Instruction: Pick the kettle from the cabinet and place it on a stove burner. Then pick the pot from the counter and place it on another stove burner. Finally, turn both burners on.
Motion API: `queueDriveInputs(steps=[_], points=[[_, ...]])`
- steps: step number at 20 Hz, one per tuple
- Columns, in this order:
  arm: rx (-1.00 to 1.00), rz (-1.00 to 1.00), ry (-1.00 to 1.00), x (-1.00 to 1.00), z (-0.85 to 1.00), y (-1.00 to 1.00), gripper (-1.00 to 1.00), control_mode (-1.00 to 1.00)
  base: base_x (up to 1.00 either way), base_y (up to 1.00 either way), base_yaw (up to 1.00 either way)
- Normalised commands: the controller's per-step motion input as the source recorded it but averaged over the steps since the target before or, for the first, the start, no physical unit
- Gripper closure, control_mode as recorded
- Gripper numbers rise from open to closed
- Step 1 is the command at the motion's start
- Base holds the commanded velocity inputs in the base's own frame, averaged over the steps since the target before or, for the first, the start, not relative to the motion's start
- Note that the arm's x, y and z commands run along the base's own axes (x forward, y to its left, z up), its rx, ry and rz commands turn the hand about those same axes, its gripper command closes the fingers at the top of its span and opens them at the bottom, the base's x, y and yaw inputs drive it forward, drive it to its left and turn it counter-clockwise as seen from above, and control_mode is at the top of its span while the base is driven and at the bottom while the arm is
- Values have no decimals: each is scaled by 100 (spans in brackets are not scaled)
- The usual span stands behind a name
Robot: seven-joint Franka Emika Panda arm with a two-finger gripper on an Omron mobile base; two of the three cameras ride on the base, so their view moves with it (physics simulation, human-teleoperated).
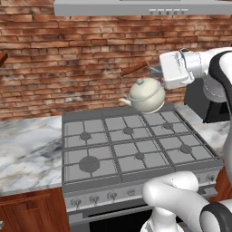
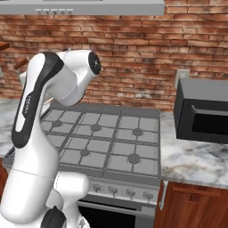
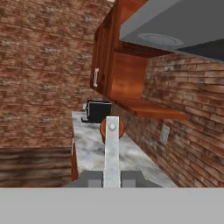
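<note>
Cream kettle (image 1: 146, 95) hangs tilted above rear right stove burner (image 1: 168, 125), end effector (image 1: 153, 70) clenched on its wooden-grip handle (image 1: 134, 69); no legible writing.

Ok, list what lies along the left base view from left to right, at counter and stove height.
Marble counter → silver cooktop → cream kettle hanging above the cooktop's back right burner → gripper shut on the kettle's handle.

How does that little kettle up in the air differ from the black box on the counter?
The kettle is round and cream-white; the black box is dark and boxy. The kettle hangs tilted above the back of the stove, carried by its handle in the pincer; the box sits flat on the counter right of the stove. The kettle looks smaller. Both stand near the brick wall.
</note>
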Motion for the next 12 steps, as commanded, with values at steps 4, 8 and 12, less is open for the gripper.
queueDriveInputs(steps=[4,8,12], points=[[3,5,4,23,-10,12,100,-100,0,0,0],[3,4,1,20,-8,9,100,-100,0,0,0],[4,5,0,15,-16,4,100,-100,0,0,0]])
